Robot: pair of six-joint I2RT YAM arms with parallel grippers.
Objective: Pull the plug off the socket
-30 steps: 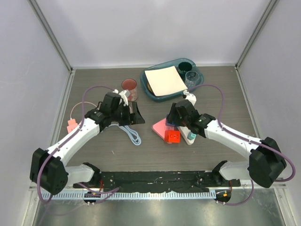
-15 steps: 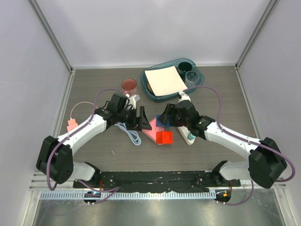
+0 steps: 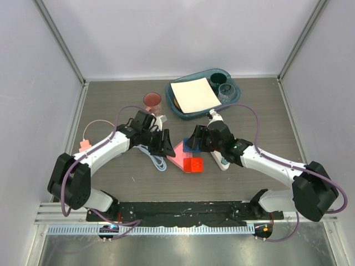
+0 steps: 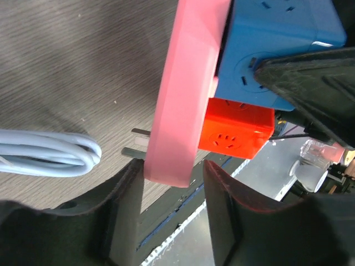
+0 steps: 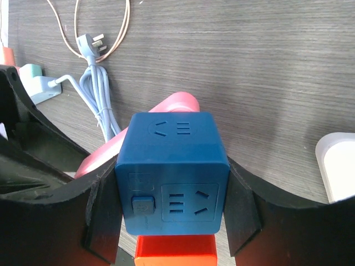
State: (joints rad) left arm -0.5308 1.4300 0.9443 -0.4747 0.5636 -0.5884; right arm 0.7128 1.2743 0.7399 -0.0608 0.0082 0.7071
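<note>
Clenched in the right gripper (image 5: 172,221): blue cube-shaped outlet block (image 5: 173,166), steadied for a pull. Astride the flat pink plastic triangle (image 4: 183,83): left gripper (image 4: 172,169), jaws closing. Well apart on the surface (image 3: 266,111): small pink cube plug (image 3: 84,146), perhaps already unplugged.

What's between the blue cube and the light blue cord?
A flat pink piece lies between the blue cube and light blue cord, the left gripper straddling its end. The left wrist view shows it.

Two cubes: blue cube (image 5: 172,166), red cube (image 3: 194,164). One pink slab (image 4: 183,100). Three cups: red-tinted cup (image 3: 152,101), dark cup (image 3: 218,77), clear cup (image 3: 226,91). One tray (image 3: 183,114) at 1 o'clock. One plug (image 3: 83,147) at 9 o'clock.
</note>
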